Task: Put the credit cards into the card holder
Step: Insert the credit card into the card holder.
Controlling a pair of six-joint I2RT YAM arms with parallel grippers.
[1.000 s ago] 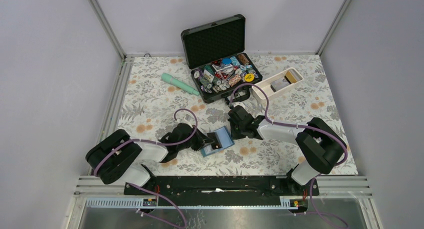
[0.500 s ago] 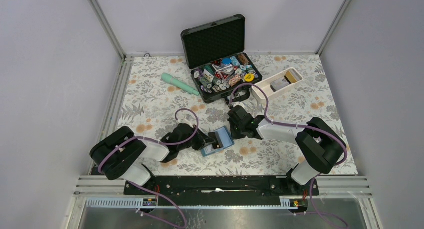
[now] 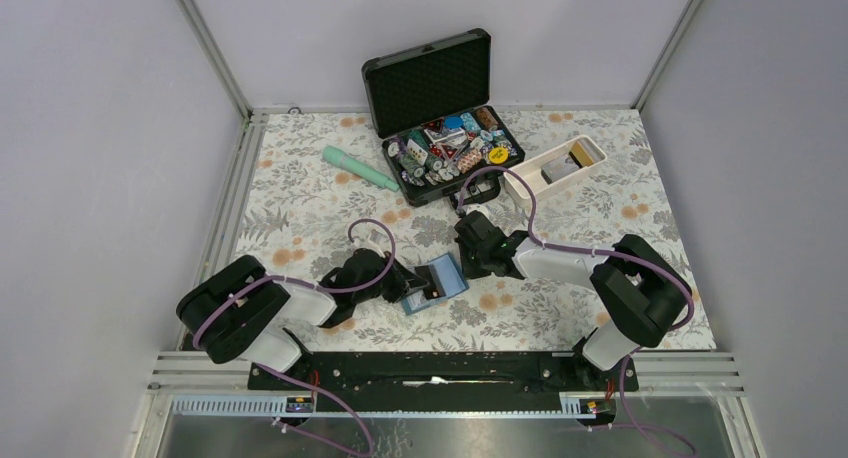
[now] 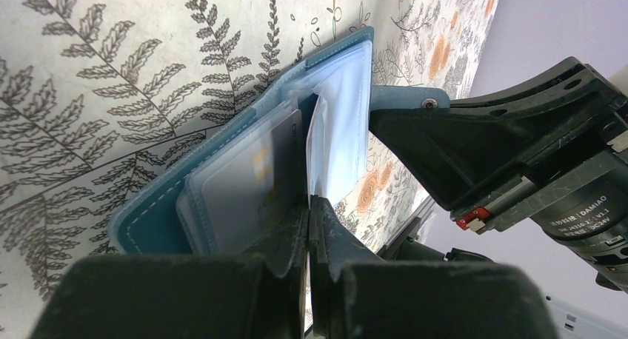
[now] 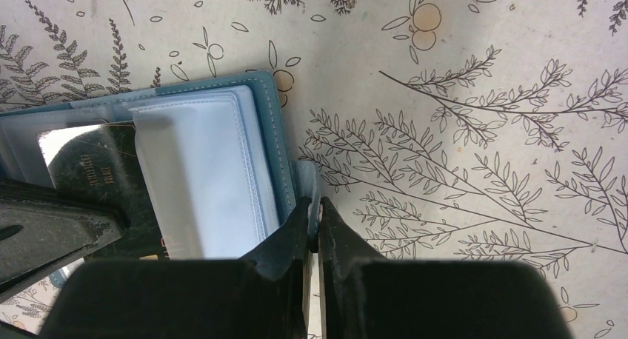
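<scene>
Floral table (image 3: 300,208): we see the open holder (image 3: 436,281) at centre, its tab (image 5: 307,180) pinched by the right end effector (image 5: 314,209). The left end effector (image 4: 308,206) seems closed on a dark card (image 4: 285,150) half inside a sleeve (image 4: 341,124). More cards (image 3: 562,164) wait at 2 o'clock.

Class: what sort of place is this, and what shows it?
Probably a robot lab test cell: two bolted-down arms, left gripper and right gripper pinching the card holder; bare framed walls around the table; a black case of props.

Even soft light, wrist foregrounds seemingly blurred
</scene>
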